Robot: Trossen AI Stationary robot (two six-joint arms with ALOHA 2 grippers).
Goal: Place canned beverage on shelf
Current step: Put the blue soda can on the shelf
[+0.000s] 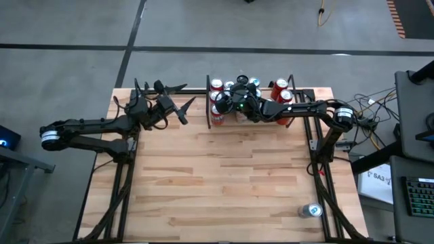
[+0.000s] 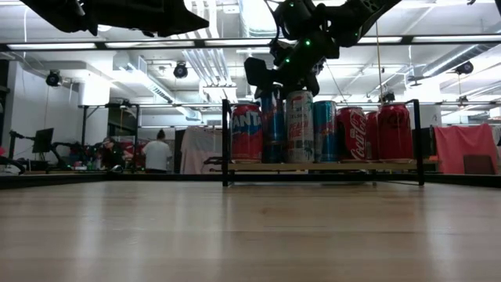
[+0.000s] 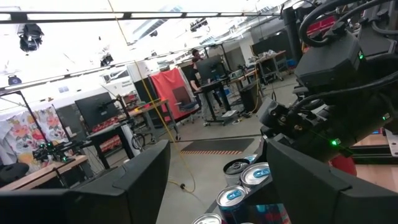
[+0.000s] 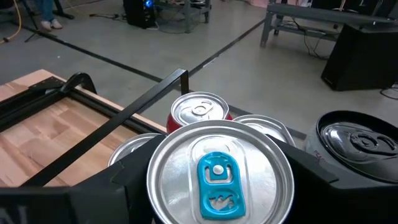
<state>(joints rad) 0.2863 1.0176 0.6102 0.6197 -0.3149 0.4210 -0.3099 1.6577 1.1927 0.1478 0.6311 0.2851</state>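
While the left end effector (image 1: 182,102) idles open off to the side, the right end effector (image 1: 239,103) flanks a blue-tab can (image 4: 219,171) — standing on the shelf (image 2: 321,167) among other cans.

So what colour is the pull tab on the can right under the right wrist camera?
Blue, on a silver lid; the pull tab shows best in the right wrist view.

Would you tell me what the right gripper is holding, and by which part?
The right gripper flanks the blue-tabbed can near its top rim; whether it grips is unclear.
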